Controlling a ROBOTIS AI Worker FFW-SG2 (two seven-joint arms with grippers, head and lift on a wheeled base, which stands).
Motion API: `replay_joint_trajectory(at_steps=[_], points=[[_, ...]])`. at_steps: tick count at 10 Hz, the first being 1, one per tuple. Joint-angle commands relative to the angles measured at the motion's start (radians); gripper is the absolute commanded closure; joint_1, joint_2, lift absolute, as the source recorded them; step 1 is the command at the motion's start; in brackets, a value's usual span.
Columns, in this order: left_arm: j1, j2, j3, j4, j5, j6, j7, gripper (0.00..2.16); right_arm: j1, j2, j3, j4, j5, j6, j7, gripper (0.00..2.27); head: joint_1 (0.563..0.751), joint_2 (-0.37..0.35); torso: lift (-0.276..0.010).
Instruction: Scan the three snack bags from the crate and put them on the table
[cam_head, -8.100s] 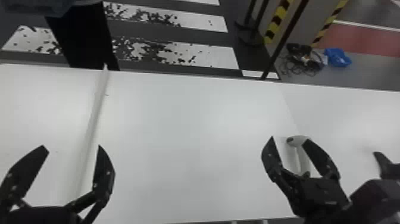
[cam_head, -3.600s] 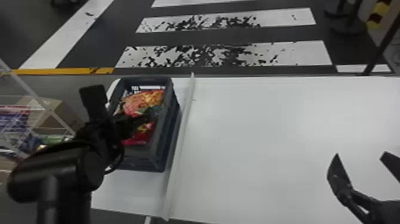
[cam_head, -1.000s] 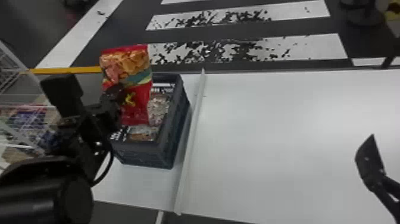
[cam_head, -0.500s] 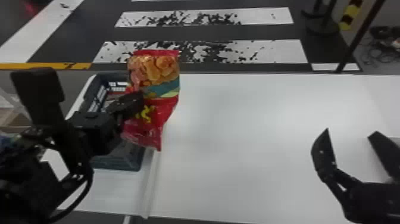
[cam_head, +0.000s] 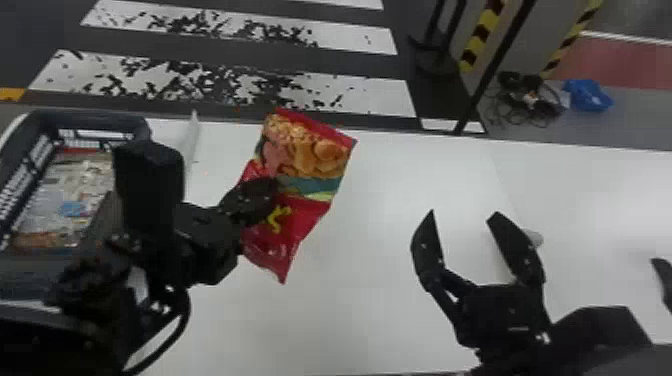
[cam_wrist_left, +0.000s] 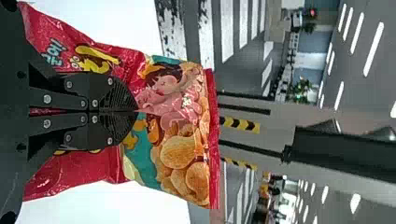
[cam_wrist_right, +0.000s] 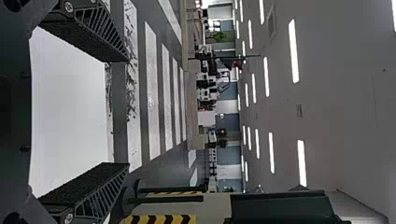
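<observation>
The right pincer gapes, empty, over the bench, a pale rounded thing partly hidden by it. The left pincer is clenched on a red snack bag, which hangs tilted above the bench. Left of that sits the crate, with printed stuff inside. Beyond the bench: striped floor, something blue off right.

**Two arms out, one pair of fingers closed**

My black jointed left arm enters lower left; its flat-fingered black gripper is pinched together. My matching right gripper points forward, fingers spread well apart.
</observation>
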Motion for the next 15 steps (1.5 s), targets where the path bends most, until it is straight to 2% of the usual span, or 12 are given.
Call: replay_joint_trajectory(at_steps=[1,3,5,7,8,9,10,12,13,15], points=[[-0.04,0.001,-0.124,0.206,-0.017,-0.168,0.019,2.12,-0.004,0.003,-0.003,-0.026,0.001,0.013,0.0,0.08,0.695,-0.234,-0.094],[-0.091,-0.01,-0.257,0.392,-0.037,-0.266,0.062,2.11,-0.004,0.007,-0.024,-0.069,-0.004,0.074,0.017,0.08,0.695,-0.326,-0.094],[-0.095,-0.01,-0.326,0.522,-0.051,-0.33,0.097,2.11,-0.009,0.009,-0.035,-0.072,-0.016,0.077,0.02,0.08,0.695,-0.35,-0.094],[-0.118,-0.01,-0.365,0.615,-0.062,-0.364,0.08,2.09,-0.018,0.012,-0.037,-0.077,-0.019,0.08,0.025,0.08,0.695,-0.35,-0.094],[-0.12,-0.01,-0.36,0.632,-0.049,-0.392,0.085,1.74,-0.019,0.013,-0.035,-0.077,-0.019,0.08,0.026,0.08,0.695,-0.35,-0.094],[-0.12,-0.01,-0.357,0.629,-0.045,-0.41,0.082,0.24,-0.026,0.013,-0.033,-0.077,-0.019,0.083,0.026,0.08,0.695,-0.35,-0.094],[-0.121,-0.01,-0.349,0.617,-0.046,-0.413,0.092,0.0,-0.027,0.013,-0.035,-0.077,-0.021,0.083,0.026,0.08,0.695,-0.35,-0.094],[-0.107,-0.01,-0.325,0.569,-0.045,-0.477,0.092,0.03,-0.029,0.012,-0.044,-0.077,-0.021,0.083,0.026,0.08,0.695,-0.35,-0.094],[-0.089,-0.01,-0.302,0.519,-0.045,-0.481,0.092,0.03,-0.027,0.01,-0.053,-0.081,-0.024,0.083,0.026,0.08,0.695,-0.35,-0.094],[-0.028,-0.01,-0.201,0.395,-0.032,-0.481,0.088,0.03,-0.024,0.009,-0.076,-0.09,-0.03,0.12,0.028,0.08,0.695,-0.35,-0.094]])
